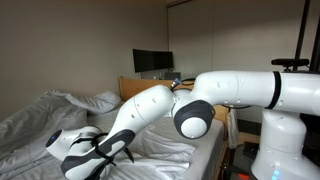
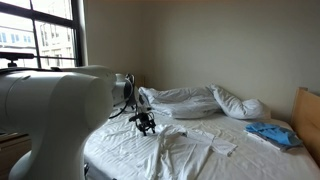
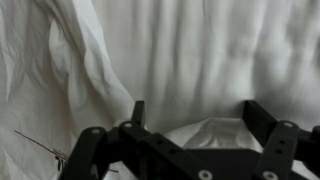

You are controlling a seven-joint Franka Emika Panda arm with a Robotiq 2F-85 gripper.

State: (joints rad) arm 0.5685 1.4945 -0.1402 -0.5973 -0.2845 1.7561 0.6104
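Above the rumpled white sheet [image 3: 200, 60] on the bed [image 2: 112, 150], jaws hang wide apart and empty, poised low since the cloth offers only shallow folds.

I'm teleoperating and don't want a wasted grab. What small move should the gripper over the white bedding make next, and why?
Probably ease the gripper straight down a little. Its jaws stand open, and the wrist view shows a raised fold of white fabric between the fingers, seemingly untouched. In an exterior view it hovers just above the bed.
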